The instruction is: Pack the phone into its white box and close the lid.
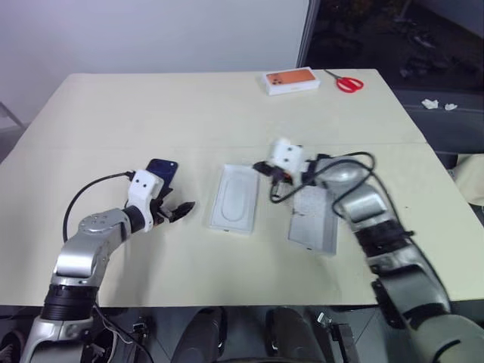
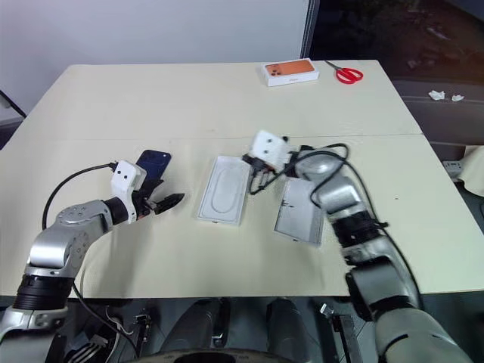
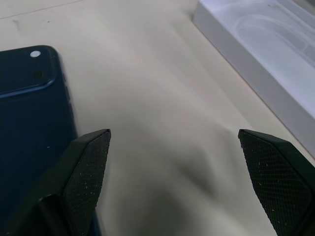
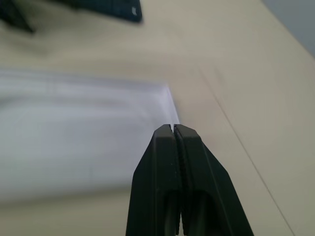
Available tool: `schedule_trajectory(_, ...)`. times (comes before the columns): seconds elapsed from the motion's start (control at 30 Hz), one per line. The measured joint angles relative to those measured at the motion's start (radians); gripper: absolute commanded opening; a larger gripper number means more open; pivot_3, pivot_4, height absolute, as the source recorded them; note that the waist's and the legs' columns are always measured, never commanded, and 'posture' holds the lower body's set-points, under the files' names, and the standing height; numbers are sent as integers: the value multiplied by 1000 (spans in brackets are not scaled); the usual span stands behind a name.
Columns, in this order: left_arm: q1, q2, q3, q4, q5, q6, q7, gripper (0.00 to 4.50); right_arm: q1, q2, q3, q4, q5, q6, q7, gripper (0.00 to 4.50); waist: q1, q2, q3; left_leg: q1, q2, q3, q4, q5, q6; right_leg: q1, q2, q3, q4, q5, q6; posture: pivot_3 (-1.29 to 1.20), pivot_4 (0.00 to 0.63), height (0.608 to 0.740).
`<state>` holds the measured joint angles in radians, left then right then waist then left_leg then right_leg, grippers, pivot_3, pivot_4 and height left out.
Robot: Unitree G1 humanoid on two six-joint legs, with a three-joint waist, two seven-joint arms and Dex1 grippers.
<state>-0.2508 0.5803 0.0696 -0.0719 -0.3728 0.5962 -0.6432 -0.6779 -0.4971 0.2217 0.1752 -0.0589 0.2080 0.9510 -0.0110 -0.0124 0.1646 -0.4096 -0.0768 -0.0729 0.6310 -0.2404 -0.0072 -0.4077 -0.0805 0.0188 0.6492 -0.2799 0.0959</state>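
The dark blue phone (image 1: 162, 168) lies flat on the table, camera cluster up, partly behind my left wrist. My left gripper (image 1: 175, 204) is open just beside the phone's near end, nothing between its fingers (image 3: 88, 167). At the table's middle lies the white box (image 1: 233, 199), its upper face showing an oval recess. To its right the lid (image 1: 314, 223) rests inside up, plain and pale, partly under my right forearm. My right gripper (image 1: 266, 168) is shut and empty, hovering between box and lid.
A white box with an orange phone picture (image 1: 291, 79) and red scissors (image 1: 349, 83) sit at the table's far edge. A seam (image 1: 113, 146) runs across the tabletop. Black cables loop from both wrists.
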Motion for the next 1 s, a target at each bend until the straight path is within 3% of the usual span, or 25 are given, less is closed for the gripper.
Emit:
schedule_trajectory(0.27,-63,-25,-113,98,142,-146,6,4388,81,-49,70,-16,-79,-35,-13,88,-3,0,0,1,1,1,0,0,0,-1,1,1,2,0,0,0,150,740)
schedule_trajectory(0.43,-116,-75,-126,139,166,-145,29,4388,81,16,88,-37,-75,-28,-37,88,2,0,0,0,0,0,1,0,0,0,0,0,1,0,0,0,150,740)
schedule_trajectory(0.93,-118,-106,-146,142,217,-170,36,4388,80,11,110,-29,-120,-56,-63,88,2,0,0,1,-1,0,2,0,0,1,0,0,2,0,0,0,150,740)
schedule_trajectory(1.0,-118,-111,-149,137,222,-164,34,3837,80,11,124,-17,-135,-72,-67,0,2,0,0,1,-1,0,2,0,0,1,0,0,2,0,0,0,150,740)
